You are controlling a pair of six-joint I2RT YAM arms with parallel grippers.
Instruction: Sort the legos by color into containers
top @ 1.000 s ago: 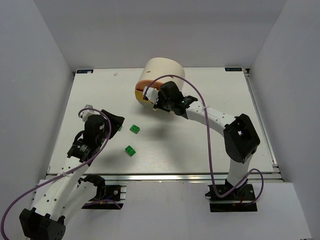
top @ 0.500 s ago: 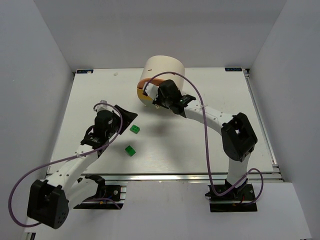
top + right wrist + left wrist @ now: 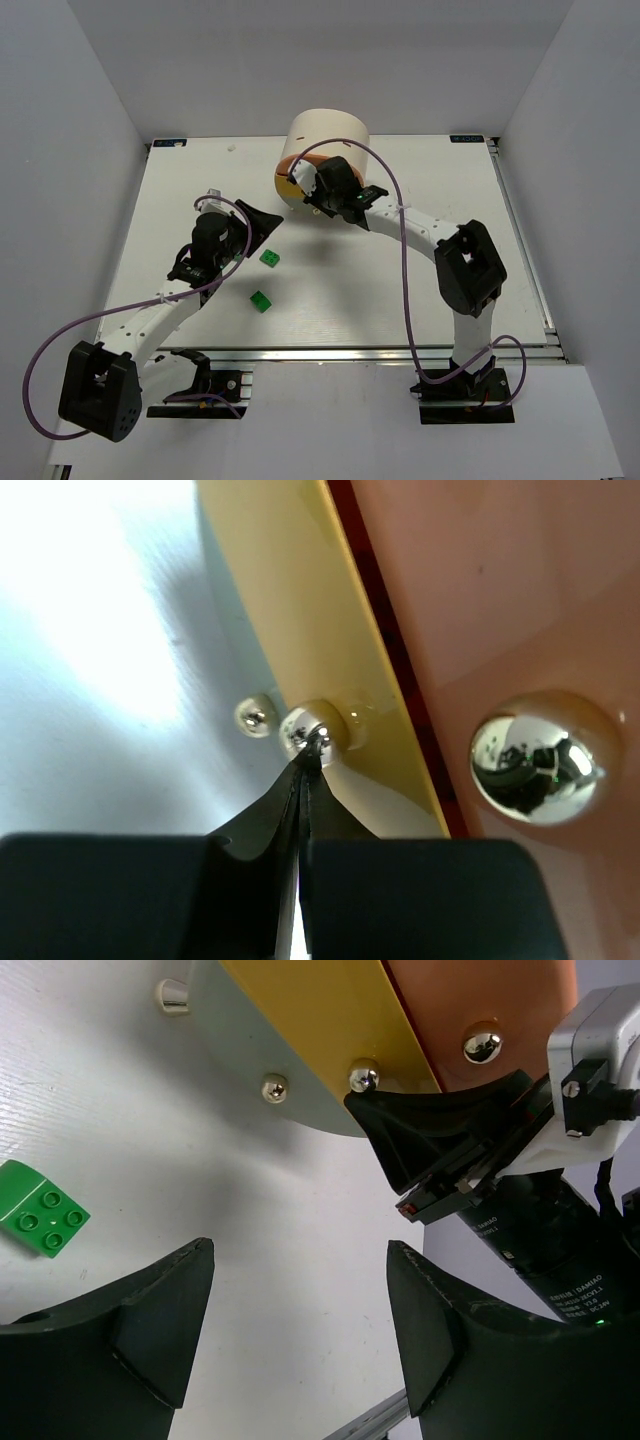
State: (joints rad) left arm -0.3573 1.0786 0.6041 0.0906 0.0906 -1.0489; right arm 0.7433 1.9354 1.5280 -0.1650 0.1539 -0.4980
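At the right hand (image 3: 305, 755) tips: the yellow drawer (image 3: 290, 610) knob (image 3: 308, 730), touched by fingers pinched together; the orange drawer (image 3: 480, 580) lies alongside.
Left hand (image 3: 300, 1260): spread wide and empty; it has swung forward towards the drawers.
Just outside one of its fingers: a green Lego brick (image 3: 38, 1210) on the tabletop (image 3: 150, 1140); a second green brick (image 3: 261, 301) lies behind the hand.
Meaning: the drawer is being worked; the greens look unsorted.

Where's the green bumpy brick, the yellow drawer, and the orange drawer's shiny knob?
Green studded plastic brick (image 3: 45, 1215): left wrist view, on its studded top.
Yellow curved drawer front (image 3: 320, 1010): left wrist view, middle of its face.
Shiny round metal knob on the orange drawer (image 3: 540, 755): right wrist view, centre of the ball.
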